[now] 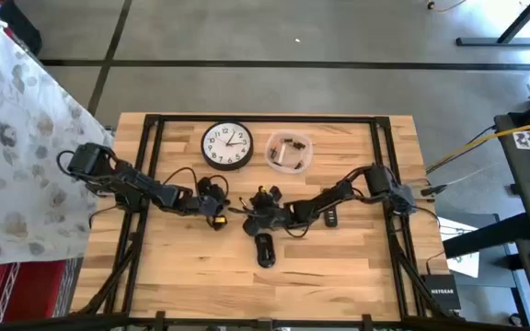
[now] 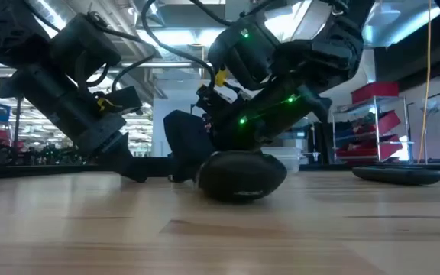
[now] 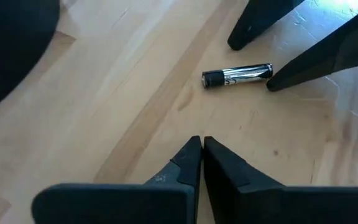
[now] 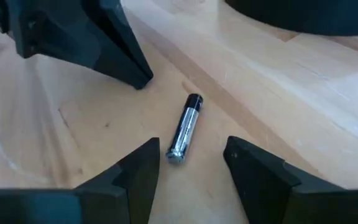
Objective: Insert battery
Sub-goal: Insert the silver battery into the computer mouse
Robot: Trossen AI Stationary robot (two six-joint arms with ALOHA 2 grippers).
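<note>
— Jaws first: how are we holding them right now?

— We are keeping the right gripper (image 4: 188,163) spread wide and empty, its fingers standing either side of the battery (image 4: 186,128) without touching it. We are holding the left gripper (image 3: 202,149) pressed closed with nothing in it, pointing at the same battery from the opposite side.

— Where is the battery lying?

— It is lying flat on the wooden table (image 1: 357,267) near the middle, between the two grippers — just ahead of the right fingers. In the right wrist view its long axis is running roughly away from the gripper, silver end nearest, dark end farthest. So the open fingers are flanking its sides, which looks to us like the grip the coming pinch needs.

— Which arm is nearer?

— We are judging the right arm nearer; the left tips are waiting a little apart from it.

— What else is around?

— A black computer mouse (image 1: 264,249) is sitting just in front of the grippers, probably the thing awaiting the battery. A wall clock (image 1: 226,145) and a clear dish (image 1: 289,152) of small parts are lying at the table's far side, well apart. A small dark object (image 1: 333,218) is resting near the right arm. We are seeing nothing between the fingers and the battery, though the closed left gripper is crowding the spot.
</note>
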